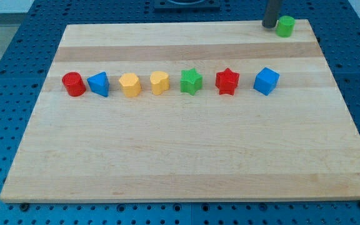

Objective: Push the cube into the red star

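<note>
A blue cube (pixel 266 80) sits at the right end of a row of blocks across the board's upper middle. The red star (pixel 227 80) lies just to its left, a small gap between them. My tip (pixel 269 25) is at the view's top right, near the board's far edge, touching or almost touching the left side of a green cylinder (pixel 285 26). The tip is well above the cube in the view, with bare board between them.
The row continues leftward from the red star: a green star (pixel 191 81), a yellow heart (pixel 159 82), a yellow hexagon (pixel 130 84), a blue triangle (pixel 99 84) and a red cylinder (pixel 74 84). The wooden board (pixel 180 162) lies on a blue perforated table.
</note>
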